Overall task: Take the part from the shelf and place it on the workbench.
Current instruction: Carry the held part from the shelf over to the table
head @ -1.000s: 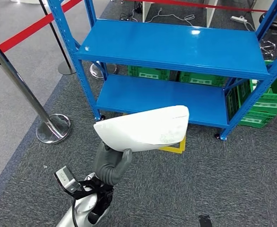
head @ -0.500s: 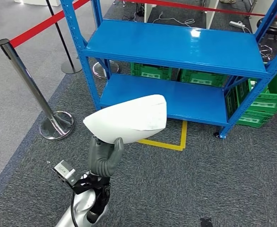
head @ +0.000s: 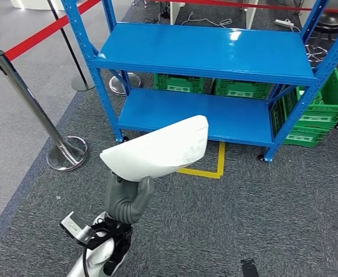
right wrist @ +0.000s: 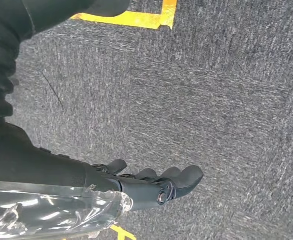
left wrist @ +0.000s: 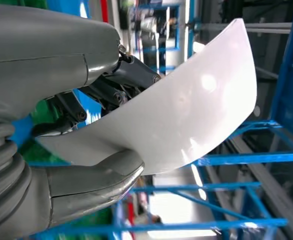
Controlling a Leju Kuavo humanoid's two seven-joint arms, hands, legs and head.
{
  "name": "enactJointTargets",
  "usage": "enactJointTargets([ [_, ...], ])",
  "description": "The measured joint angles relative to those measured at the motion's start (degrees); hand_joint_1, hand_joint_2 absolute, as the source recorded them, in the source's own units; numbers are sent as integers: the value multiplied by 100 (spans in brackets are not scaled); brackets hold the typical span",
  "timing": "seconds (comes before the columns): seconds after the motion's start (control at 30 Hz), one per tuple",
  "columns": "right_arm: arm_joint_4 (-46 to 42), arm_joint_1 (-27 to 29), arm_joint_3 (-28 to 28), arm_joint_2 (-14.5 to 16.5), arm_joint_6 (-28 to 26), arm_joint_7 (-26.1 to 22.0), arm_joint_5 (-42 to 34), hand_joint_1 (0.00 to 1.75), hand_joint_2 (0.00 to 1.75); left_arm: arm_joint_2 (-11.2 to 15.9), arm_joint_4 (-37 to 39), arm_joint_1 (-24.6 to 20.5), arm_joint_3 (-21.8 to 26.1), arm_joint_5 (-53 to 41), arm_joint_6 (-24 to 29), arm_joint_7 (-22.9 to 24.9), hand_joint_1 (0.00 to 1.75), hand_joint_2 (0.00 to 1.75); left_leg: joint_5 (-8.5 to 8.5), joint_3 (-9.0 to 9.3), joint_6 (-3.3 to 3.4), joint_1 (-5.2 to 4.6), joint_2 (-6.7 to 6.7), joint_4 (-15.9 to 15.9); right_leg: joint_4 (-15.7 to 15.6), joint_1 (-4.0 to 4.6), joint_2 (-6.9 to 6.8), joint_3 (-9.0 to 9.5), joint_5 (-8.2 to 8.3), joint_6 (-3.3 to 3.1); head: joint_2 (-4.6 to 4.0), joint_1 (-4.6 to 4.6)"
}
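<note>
The part is a long, curved white panel [head: 158, 150], held up in front of the blue shelf [head: 210, 52]. My left hand [head: 126, 196] grips it from below at its near end, thumb on one face and dark fingers on the other. The left wrist view shows the same white panel [left wrist: 182, 115] clamped between my thumb [left wrist: 99, 182] and fingers [left wrist: 126, 75]. My right hand [right wrist: 152, 185] hangs over the grey carpet with its fingers held straight and close together, holding nothing. Both shelf boards are bare.
A chrome stanchion [head: 27, 98] with red belt stands at the left. Green crates [head: 315, 115] sit behind and right of the shelf. Yellow floor tape [head: 210, 170] marks the carpet before the shelf. A small dark object [head: 249, 268] lies on the floor at the near right.
The whole view has shifted between frames, so the camera has moved. The panel stays in my left hand, swinging slightly across the view.
</note>
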Motion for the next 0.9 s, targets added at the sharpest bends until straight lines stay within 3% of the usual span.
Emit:
enactJointTargets([
  [0.07,0,-5,-1,0,4,-40,-45,0,175,16,0,9,-5,-108,-53,0,175,175,266,384,16,5,-7,-743,15,13,8,-28,26,51,1,-2],
  [0.1,0,-7,-2,0,5,-53,-61,0,175,30,0,21,-10,-159,-53,0,175,175,314,473,37,2,-12,-946,19,21,10,-50,43,81,1,1],
  [0.23,0,19,-2,0,9,-77,-78,0,175,70,-21,115,10,-60,-206,0,175,175,381,448,211,-38,-10,-1051,50,-19,2,-135,51,214,1,8],
  [0.3,0,24,-2,0,45,-85,-62,0,175,58,-111,162,38,5,-540,0,175,175,420,428,283,-31,0,-1066,499,-24,-6,-334,-249,250,1,34],
  [0.37,0,25,-2,-1,79,-75,-49,0,175,50,-200,204,60,-27,-820,0,175,175,439,403,320,-47,4,-1063,1299,-18,-8,-651,-650,267,1,52],
  [0.43,0,29,-2,-2,67,-33,-54,0,175,51,-228,244,77,-114,-909,0,175,175,449,386,335,-67,5,-1060,1705,-12,-9,-785,-764,262,1,52],
  [0.47,0,29,-2,-3,32,16,-64,0,175,51,-245,260,87,-162,-935,0,175,175,451,385,336,-74,4,-1058,1551,-9,-9,-676,-660,250,1,51],
  [0.53,-1,21,-3,-5,-71,126,-90,0,175,48,-293,274,101,-238,-978,0,175,175,450,393,330,-85,10,-1051,778,6,-67,-232,-341,216,1,52],
  [0.6,-2,-14,-7,-7,-174,212,-126,0,175,45,-340,277,110,-263,-999,0,175,175,446,381,299,-114,33,-1024,163,37,-160,81,-171,157,1,54],
  [0.63,-2,-31,-10,-7,-224,242,-147,0,175,44,-355,279,117,-267,-1003,0,175,175,447,369,277,-126,61,-1015,65,54,-188,115,-166,125,0,54],
  [0.7,-2,-40,-20,-8,-329,316,-188,0,175,39,-383,285,134,-268,-1016,0,175,175,451,349,225,-128,124,-1011,52,64,-109,95,-140,64,1,55],
  [0.77,-3,-21,-34,-9,-396,391,-214,0,175,33,-433,289,156,-249,-1035,0,175,175,337,303,151,-113,120,-894,34,43,-27,84,-104,4,1,49],
  [0.83,-4,-13,-51,-10,-413,441,-229,0,175,31,-479,297,176,-230,-1049,0,175,175,-10,58,78,-86,62,-336,20,18,51,75,-78,-35,0,38],
  [0.9,-4,-6,-63,-11,-412,469,-237,0,175,31,-493,315,190,-228,-1052,0,175,175,-364,-319,41,-55,41,462,21,8,134,53,-66,-41,1,34],
])
